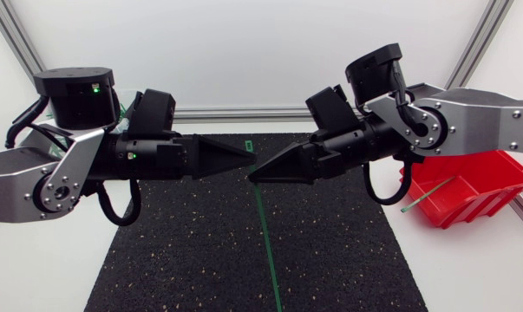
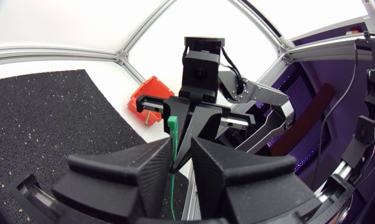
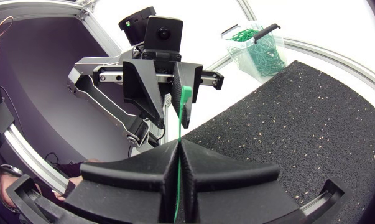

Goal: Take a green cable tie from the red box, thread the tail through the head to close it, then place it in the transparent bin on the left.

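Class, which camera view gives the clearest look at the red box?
The head view. The red box appears large at the view's right with its open top showing, and only one corner is behind the right arm. The left wrist view shows it small and far off. The right wrist view does not show it.

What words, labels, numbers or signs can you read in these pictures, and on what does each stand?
None: no word, number or sign is readable in any view.
The red box, green cable tie and transparent bin show no print.
The left arm carries only small green lights, not text.
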